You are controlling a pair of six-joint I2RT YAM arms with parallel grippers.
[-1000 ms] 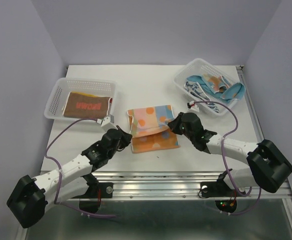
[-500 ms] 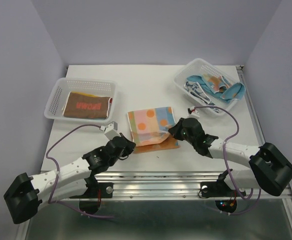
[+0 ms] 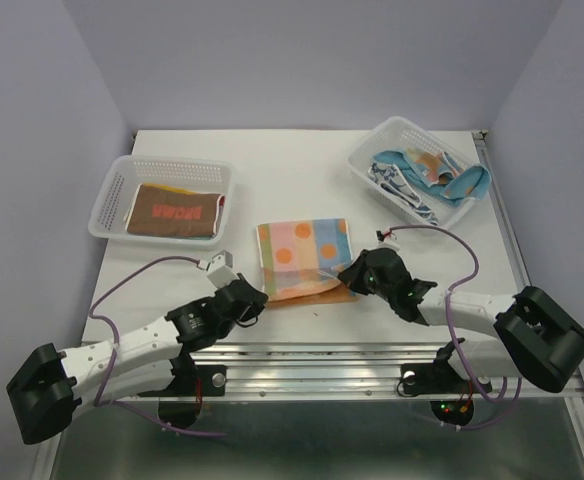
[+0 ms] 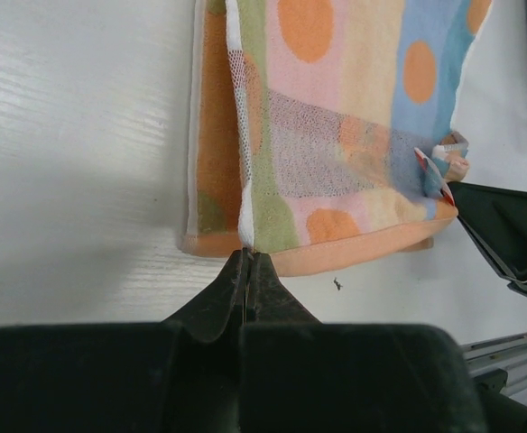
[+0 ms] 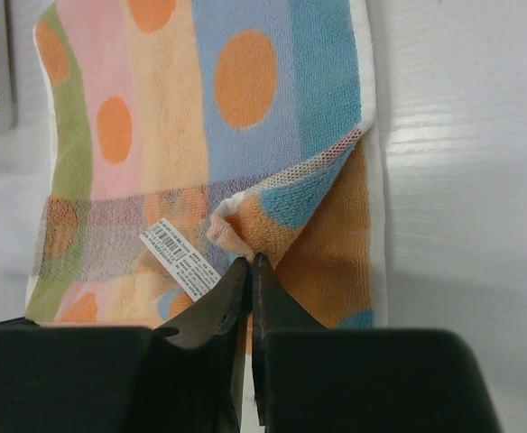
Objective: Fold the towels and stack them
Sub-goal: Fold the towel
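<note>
Left hand [image 4: 248,262]: clamped fully together, pinching the near-left corner of the pastel towel [image 3: 302,245]'s top layer. Right hand [image 5: 251,266]: also clamped together, on the near-right corner. That corner is bunched at the fingertips, with the label tag [image 5: 178,256] just left of them.

Key relation: the towel lies straight ahead of both hands, flat on the bench [image 3: 302,160]. The held edge runs hand to hand, crosswise to both arms; the stripes run away from the fingertips. Neither arm is nearer, each owns one corner.

Left side: the pinched corner sits about at the lower layer's near edge, with a strip of orange underside showing left of the fingertips. Right side: orange underside shows right of and ahead of the fingertips, so I judge that corner isn't squared yet.

Judgement: fold is nearly closed. The next move likely needs both hands to lay the edge down together, the right one drawing outward to its right to take out the bunch, then letting go. Risk: uneven release skews the fold.

Stack target looks like the brown towel [image 3: 177,212], folded in the left basket [image 3: 107,200], ahead and left of the left hand, so that arm is nearer for the transfer. Loose towels [image 3: 427,170] sit in the right basket [image 3: 367,143], ahead of the right hand.
</note>
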